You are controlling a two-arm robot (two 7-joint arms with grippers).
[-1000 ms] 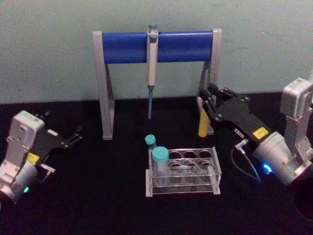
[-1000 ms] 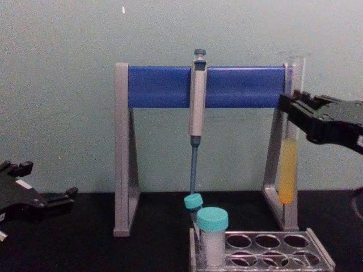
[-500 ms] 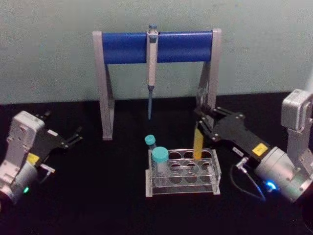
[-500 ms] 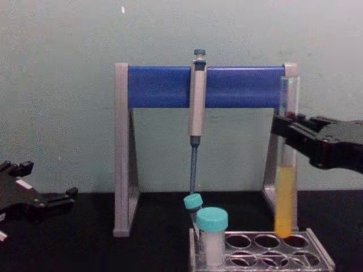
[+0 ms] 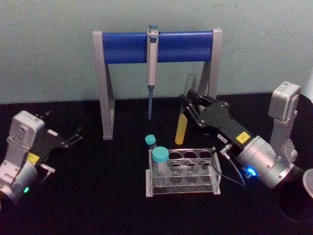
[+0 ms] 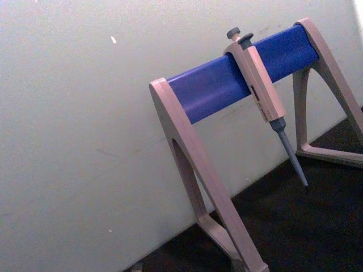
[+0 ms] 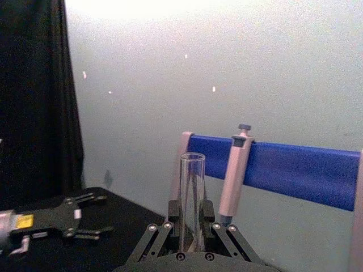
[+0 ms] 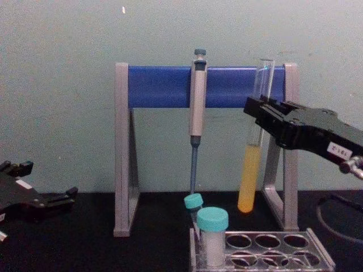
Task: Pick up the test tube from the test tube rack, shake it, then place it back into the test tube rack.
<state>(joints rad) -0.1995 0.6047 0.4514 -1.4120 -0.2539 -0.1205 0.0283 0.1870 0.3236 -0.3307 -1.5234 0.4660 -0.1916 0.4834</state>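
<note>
Right gripper (image 8: 258, 111) was closed on the test tube (image 8: 249, 170), which hung below it, clear above the rack (image 8: 266, 249). The rack sat on the table (image 5: 107, 196), below and in front of the gripper. Two vials (image 8: 212, 226) stood at the rack's left end. The stand (image 8: 164, 86) stood behind the gripper, with the pipette (image 8: 197, 102) hanging to the gripper's left. Left gripper (image 5: 74, 136) lay well apart to the left.

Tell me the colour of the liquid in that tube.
Yellow-orange; the test tube shows best in chest view.
</note>
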